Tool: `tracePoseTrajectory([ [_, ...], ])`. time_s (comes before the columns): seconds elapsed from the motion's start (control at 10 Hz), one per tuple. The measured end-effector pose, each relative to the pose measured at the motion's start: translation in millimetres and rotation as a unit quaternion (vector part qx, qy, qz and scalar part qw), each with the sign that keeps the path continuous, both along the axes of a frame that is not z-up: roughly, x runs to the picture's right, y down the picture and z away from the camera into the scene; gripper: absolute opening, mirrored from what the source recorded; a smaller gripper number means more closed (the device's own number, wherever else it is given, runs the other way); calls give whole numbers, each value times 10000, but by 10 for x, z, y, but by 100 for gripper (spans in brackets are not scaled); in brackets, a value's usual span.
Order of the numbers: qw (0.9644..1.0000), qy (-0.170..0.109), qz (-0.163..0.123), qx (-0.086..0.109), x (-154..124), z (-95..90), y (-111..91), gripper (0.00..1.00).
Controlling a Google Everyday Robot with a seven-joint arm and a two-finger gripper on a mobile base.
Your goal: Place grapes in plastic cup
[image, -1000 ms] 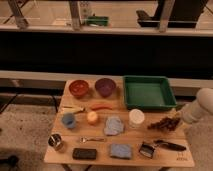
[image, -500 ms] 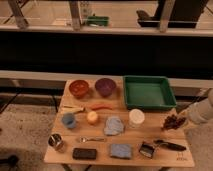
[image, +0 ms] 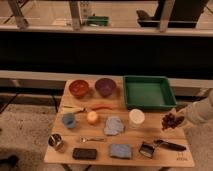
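Clamping one bunch of grapes (image: 171, 120), the end effector (image: 176, 119) hangs right of one plastic cup (image: 136, 118).

The place looks like a robot test lab, not a home. A wooden table (image: 156, 129) on speckled floor (image: 25, 125) carries unrelated objects in neat rows, glass partitions (image: 50, 12) run along the far side, and the gripper (image: 176, 119) holds grapes (image: 170, 121) at the table's right edge.

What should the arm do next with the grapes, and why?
Probably carry the gripper sideways toward the white plastic cup. The grapes hang at its tip, off to the side of the cup rather than above it, so they likely need to be over its open top before any release.
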State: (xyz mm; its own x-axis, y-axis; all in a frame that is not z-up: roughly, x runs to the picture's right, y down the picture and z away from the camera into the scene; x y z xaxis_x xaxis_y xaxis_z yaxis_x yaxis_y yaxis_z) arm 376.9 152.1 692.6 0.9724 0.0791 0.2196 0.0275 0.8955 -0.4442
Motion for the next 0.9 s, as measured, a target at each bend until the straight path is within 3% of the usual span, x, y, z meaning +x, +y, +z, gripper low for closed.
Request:
tracePoseTrajectory([
  [0.4,9992,-45,-168,360,-112,-271,-169,0],
  [0.9,9923,-113,-574,1094,-258,-625,-487,0],
])
